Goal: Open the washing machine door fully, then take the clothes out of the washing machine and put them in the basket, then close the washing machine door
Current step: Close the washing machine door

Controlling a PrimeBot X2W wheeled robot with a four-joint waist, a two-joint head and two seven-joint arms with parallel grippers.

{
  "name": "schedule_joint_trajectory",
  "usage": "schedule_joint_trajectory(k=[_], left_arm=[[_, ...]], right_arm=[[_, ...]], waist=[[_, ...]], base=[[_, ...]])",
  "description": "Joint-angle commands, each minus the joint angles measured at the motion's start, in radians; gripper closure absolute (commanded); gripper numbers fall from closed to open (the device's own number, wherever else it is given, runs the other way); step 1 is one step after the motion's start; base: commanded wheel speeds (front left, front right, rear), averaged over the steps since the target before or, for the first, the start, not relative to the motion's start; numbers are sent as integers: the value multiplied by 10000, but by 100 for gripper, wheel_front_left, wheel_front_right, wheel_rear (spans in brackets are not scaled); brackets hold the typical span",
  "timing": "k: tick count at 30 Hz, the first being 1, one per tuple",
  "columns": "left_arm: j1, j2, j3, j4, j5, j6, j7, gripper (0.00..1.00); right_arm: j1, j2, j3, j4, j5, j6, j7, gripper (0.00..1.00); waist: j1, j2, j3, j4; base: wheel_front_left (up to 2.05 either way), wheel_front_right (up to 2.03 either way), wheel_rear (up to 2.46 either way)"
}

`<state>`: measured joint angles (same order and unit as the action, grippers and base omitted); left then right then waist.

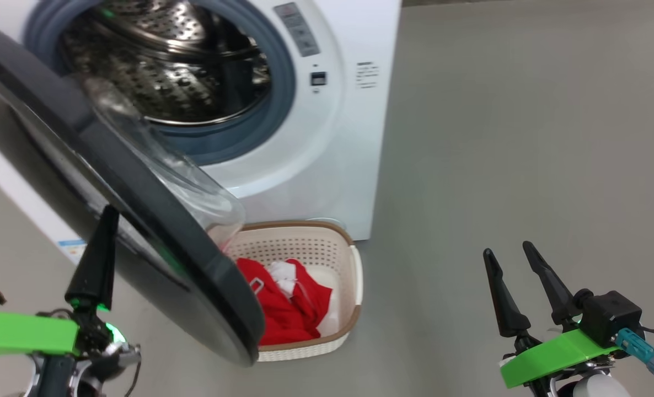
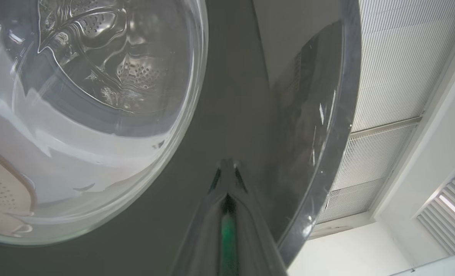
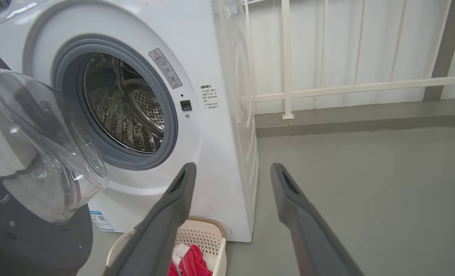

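Note:
The white washing machine (image 1: 332, 138) stands with its steel drum (image 1: 161, 60) bare. Its black-rimmed door (image 1: 139, 220) hangs partly open, swung out over the basket (image 1: 354, 275). Red and white clothes (image 1: 285, 303) lie in that cream basket on the floor before the machine. My left gripper (image 1: 106, 220) is shut, its tips pressed against the door's outer face; the left wrist view shows those tips (image 2: 227, 165) on the glossy rim beside the glass bowl (image 2: 89, 115). My right gripper (image 1: 508, 255) is open and holds nothing, low at the right over bare floor. The right wrist view shows the machine (image 3: 212, 126), the door (image 3: 32, 214) and the basket (image 3: 208, 237).
Grey floor (image 1: 525, 138) stretches to the right of the machine. A white railing (image 3: 327, 88) runs behind it. A louvred ceiling (image 2: 396, 76) shows past the door's rim in the left wrist view.

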<state>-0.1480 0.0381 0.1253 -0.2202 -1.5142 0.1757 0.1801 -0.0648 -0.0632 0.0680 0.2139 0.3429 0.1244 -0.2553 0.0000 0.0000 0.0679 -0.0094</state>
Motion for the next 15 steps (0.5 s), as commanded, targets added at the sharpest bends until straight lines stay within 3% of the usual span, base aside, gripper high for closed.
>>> schedule_joint_trajectory(k=[1,15], left_arm=[[-520,122,159,-206,47,-164,-30,100],[-2011,122,297,1080,-80,-345,-1027,100]], right_arm=[[-364,-48,222,-220,28,63,-65,0],[-589,-171,293,-229,58,63,-65,0]], waist=[[0,0,113,-499],[0,0,521,-1718]], base=[[0,0,0],[0,0,0]])
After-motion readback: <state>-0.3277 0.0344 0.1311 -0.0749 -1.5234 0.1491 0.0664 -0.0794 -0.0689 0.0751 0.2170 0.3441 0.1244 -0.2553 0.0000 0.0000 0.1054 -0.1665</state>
